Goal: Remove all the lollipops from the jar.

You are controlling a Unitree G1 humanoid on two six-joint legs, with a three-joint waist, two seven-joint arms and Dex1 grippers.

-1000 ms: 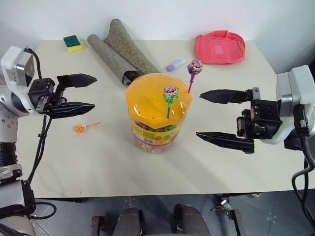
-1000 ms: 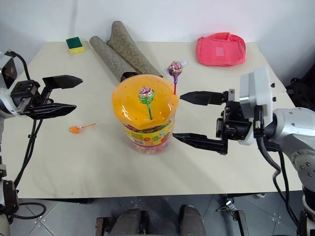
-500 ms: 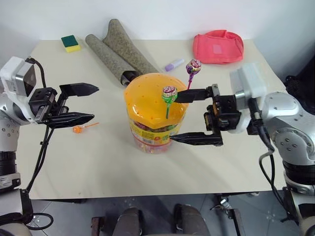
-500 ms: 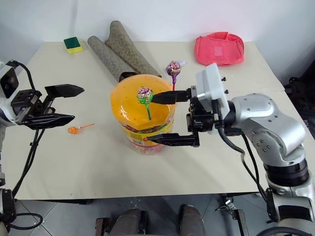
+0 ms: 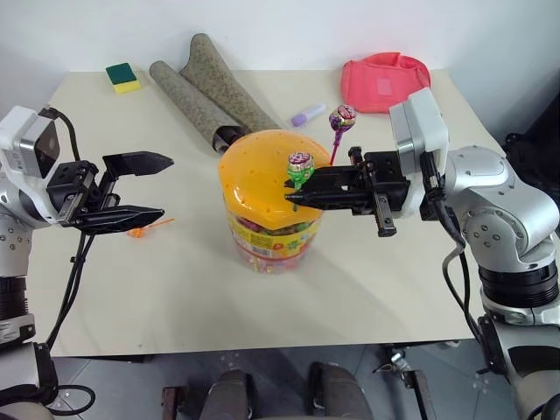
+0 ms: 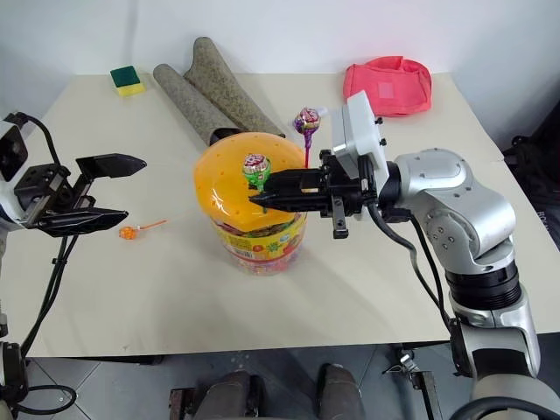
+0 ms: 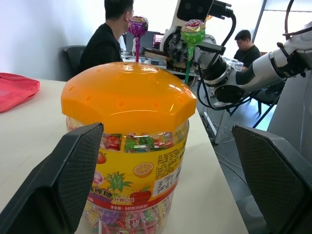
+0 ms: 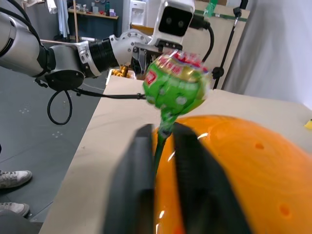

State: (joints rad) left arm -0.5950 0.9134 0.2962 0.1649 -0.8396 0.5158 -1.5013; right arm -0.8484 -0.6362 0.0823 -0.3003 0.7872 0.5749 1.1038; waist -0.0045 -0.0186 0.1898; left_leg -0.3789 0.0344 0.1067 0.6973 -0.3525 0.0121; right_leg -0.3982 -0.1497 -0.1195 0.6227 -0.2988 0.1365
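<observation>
The right end effector (image 5: 294, 194), spread wide a second ago, now clamps the green lollipop's (image 5: 301, 165) stick atop the jar (image 5: 262, 175). Extraction can begin; the purple lollipop (image 5: 342, 118) remains. The left end effector (image 5: 153, 188) waits open.

1. Jar (image 5: 267, 236): clear tub w/ orange holed lid, standing upright mid-table.
2. Green lolly (image 5: 300, 165) & purple lolly (image 5: 342, 118) sticking up from lid.
3. Orange lolly (image 5: 140, 229) lying on table, left of jar.
</observation>
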